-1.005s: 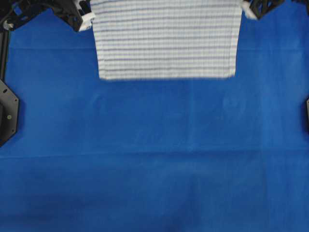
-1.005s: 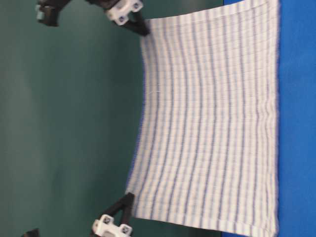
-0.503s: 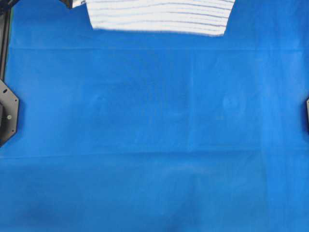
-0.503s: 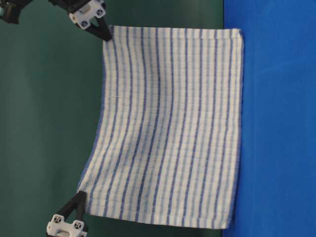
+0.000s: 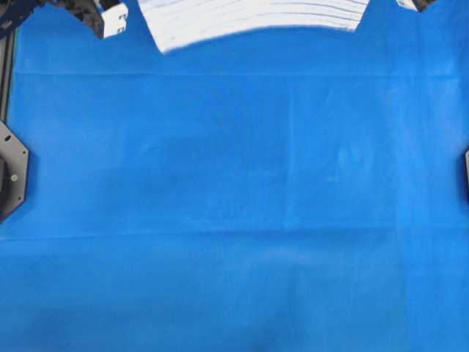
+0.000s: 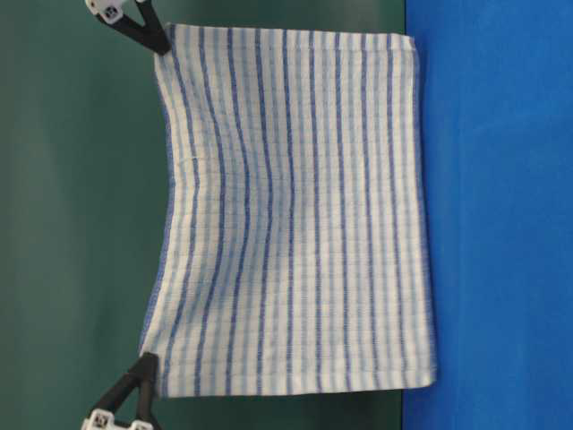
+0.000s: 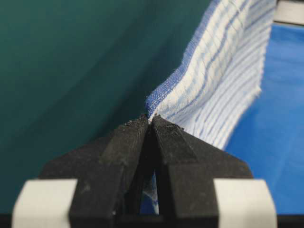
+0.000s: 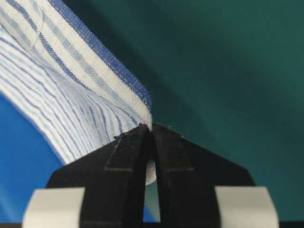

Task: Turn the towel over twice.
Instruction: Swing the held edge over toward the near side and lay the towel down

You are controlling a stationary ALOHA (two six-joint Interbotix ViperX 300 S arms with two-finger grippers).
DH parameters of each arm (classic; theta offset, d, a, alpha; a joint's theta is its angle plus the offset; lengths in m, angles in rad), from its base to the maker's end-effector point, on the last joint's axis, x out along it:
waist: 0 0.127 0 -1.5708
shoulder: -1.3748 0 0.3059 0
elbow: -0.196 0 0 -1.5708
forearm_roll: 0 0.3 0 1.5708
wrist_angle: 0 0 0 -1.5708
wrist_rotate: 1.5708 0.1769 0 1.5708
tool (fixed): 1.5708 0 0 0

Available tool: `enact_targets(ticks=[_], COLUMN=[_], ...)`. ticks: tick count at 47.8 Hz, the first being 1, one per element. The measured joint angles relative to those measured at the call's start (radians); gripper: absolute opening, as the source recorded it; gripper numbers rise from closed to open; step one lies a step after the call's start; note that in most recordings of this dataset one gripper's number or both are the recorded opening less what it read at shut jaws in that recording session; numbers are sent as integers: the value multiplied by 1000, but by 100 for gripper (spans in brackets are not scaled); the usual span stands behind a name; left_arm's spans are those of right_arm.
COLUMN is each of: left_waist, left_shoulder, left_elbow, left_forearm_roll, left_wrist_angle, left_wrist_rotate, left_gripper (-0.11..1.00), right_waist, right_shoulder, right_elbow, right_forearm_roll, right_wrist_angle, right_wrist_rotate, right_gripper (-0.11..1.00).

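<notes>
Towel (image 6: pixel 295 215) held aloft by its two upper corners, hanging as a flat sheet with the lower edge apparently clear of the blue-covered surface (image 5: pixel 234 220). Left claw (image 7: pixel 151 121) pinched tight on one corner, jaws nearly meeting around the blue-hemmed edge; right claw (image 8: pixel 151 128) likewise clamped on the other corner. Seen from overhead as just a striped strip at the far edge (image 5: pixel 253 15). Held by both corners, judging by the task, to keep the cloth spread and taut enough to avoid bunching, so that either face can be laid down cleanly. Slight sag along the top hem between the claws, stripes bowing a little there. Next move probably calls for carrying the hanging edge past its landing line and lowering evenly. Risk: a corner slipping from so thin a pinch, or the cloth folding on itself.
</notes>
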Motion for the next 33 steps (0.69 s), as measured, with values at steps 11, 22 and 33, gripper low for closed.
enact_targets(ticks=[11, 22, 33], left_waist=[-55, -166, -311], left_shoulder=[-31, -52, -61], left_elbow=[60, 110, 146], left_forearm_roll=[0, 0, 0], left_wrist_angle=[31, 83, 167], left_wrist_rotate=[-17, -31, -58], left_gripper=[2, 2, 2], right_waist=[121, 295, 457], right_shoulder=[-57, -109, -115], right_elbow=[37, 78, 147], right_forearm_roll=[38, 106, 176], right_wrist_angle=[118, 198, 222], right_wrist_rotate=[11, 18, 95], right_gripper=[6, 6, 6])
